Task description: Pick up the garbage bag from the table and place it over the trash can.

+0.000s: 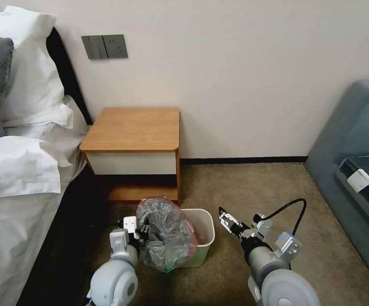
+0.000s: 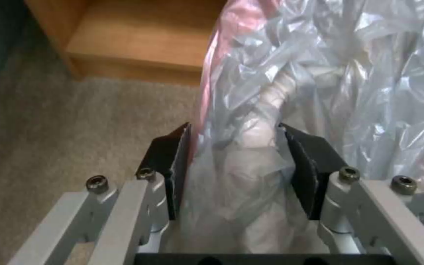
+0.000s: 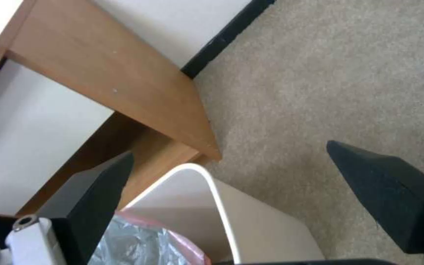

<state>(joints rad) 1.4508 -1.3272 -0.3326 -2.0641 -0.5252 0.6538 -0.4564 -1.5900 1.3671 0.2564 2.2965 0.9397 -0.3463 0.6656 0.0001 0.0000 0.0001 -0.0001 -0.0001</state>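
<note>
**Bag over the bin's left side**

Carpeted bedroom floor, between a bed and a blue-grey sofa, is where the work sits. Just above the trash can (image 1: 201, 238), covering its left half, hangs the garbage bag (image 1: 165, 233), a ballooned grey film with a pinkish rim. It looks very light, soft and crinkly, likely slippery, so the rim hem seems the best place to hold and stretch it. Closing on a gathered fold of it is the left gripper (image 2: 234, 173), pads nearing the plastic from both sides. Near the can's uncovered right rim hovers the right gripper (image 1: 229, 224), jaws spread wide and empty. Behind the can stands the table (image 1: 133, 129), its top bare.
</note>
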